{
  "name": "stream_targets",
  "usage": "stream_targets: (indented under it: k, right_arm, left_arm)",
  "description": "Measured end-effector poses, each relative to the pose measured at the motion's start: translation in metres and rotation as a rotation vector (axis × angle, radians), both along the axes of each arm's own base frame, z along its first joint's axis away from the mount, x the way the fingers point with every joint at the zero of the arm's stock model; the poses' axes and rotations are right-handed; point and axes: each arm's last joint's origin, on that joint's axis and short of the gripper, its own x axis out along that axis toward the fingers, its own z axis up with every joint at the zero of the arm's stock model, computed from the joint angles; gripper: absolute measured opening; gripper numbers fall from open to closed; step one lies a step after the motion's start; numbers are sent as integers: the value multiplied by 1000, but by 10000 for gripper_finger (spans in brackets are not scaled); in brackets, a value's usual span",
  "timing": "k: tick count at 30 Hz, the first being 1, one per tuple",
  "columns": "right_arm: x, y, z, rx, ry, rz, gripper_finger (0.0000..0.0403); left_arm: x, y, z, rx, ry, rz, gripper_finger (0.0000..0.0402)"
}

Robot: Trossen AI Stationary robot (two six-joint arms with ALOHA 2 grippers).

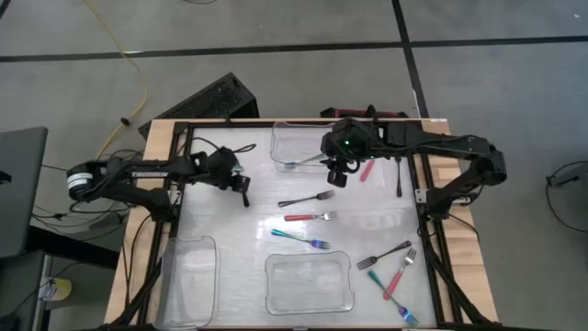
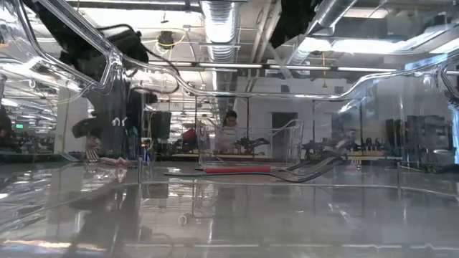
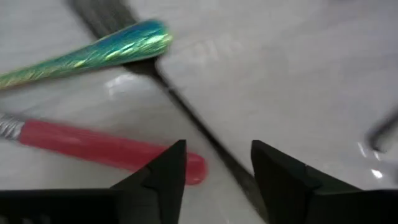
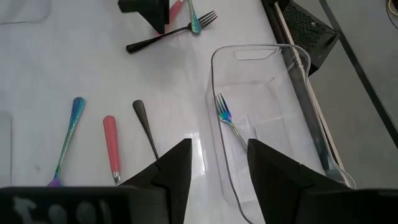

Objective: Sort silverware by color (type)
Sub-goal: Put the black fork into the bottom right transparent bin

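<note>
My left gripper (image 3: 217,168) stands open low over a small cluster of silverware at the table's left: a teal handle (image 3: 93,53), a red handle (image 3: 106,149) and a black handle (image 3: 186,115) that runs between its fingers. In the high view the arm (image 1: 244,191) hides this cluster. My right gripper (image 4: 217,171) hangs open and empty above the far clear bin (image 4: 298,93), where a teal fork (image 4: 227,121) lies flat. A black fork (image 1: 308,198), a red fork (image 1: 310,217) and a teal fork (image 1: 300,239) lie side by side mid-table.
Two more clear bins stand at the near edge, one at the left (image 1: 188,276) and one in the middle (image 1: 310,283). A red fork (image 1: 367,170) and a black fork (image 1: 398,179) lie at the far right. Several forks (image 1: 395,271) lie at the near right.
</note>
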Motion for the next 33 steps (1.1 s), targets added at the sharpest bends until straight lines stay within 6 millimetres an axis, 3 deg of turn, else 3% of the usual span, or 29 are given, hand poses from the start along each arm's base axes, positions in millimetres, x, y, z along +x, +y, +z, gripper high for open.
stream_targets:
  k: [7, 15, 21, 30, 33]
  right_arm:
    - [-1, 0, 0, -5, 9, 6, 177]
    - [-3, -1, -2, -17, 47, 21, 177]
    - [-7, -1, -6, -12, 102, 27, 177]
    - [-12, 3, -10, -42, 190, 93, 177]
    - [-15, 5, -12, -49, 236, 122, 177]
  left_arm:
    - [12, 6, -9, 19, -40, 16, 196]
    - [16, 9, -27, 7, 55, 55, 171]
    - [18, 11, -35, 8, 79, 81, 132]
    - [15, 10, -37, -16, 82, 147, 13]
    - [16, 10, -37, -32, 62, 182, 8]
